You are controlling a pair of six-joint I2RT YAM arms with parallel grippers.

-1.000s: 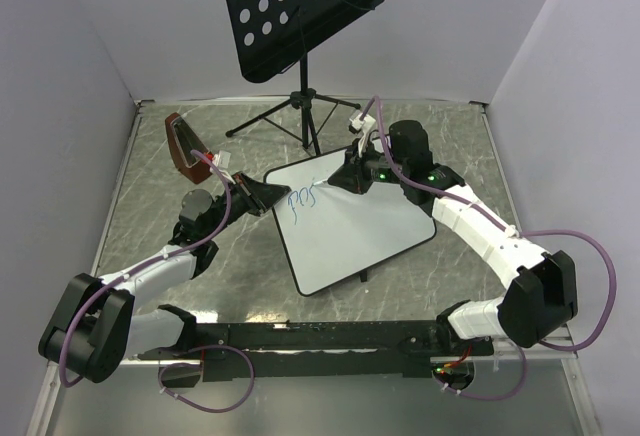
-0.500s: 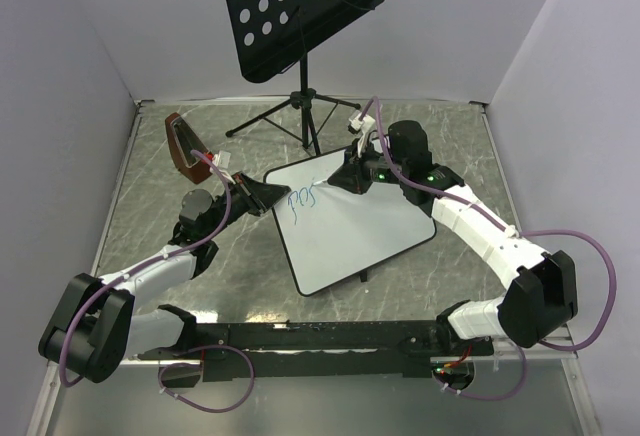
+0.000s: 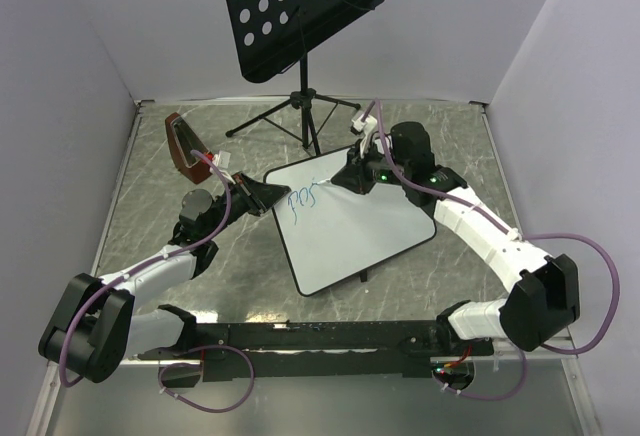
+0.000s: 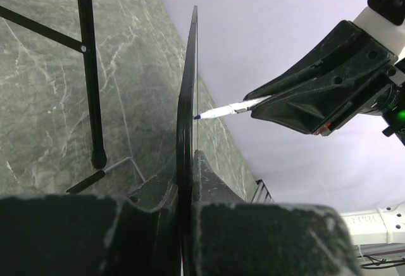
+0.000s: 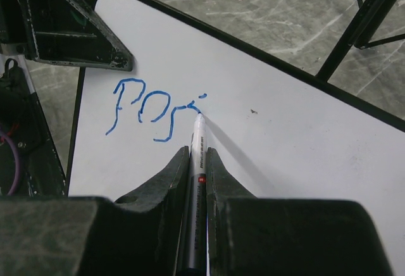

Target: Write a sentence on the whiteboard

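Left end effector [image 4: 188,162] is clamped shut on the whiteboard's [image 3: 360,226] far-left corner. Right end effector [image 5: 197,152] pinches a marker [image 5: 195,178], its tip touching the board beside the sentence [image 5: 155,112], so far "Posi". Beyond, a music stand [image 3: 300,6] stands on the table [image 3: 460,136].

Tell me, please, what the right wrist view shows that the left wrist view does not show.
Only the right wrist view shows the face of the whiteboard with the blue letters, roughly "Pos". Only the left wrist view shows the board edge-on, pinched between the fingers of the left gripper. Both show the marker held in the right gripper, its tip touching the board.
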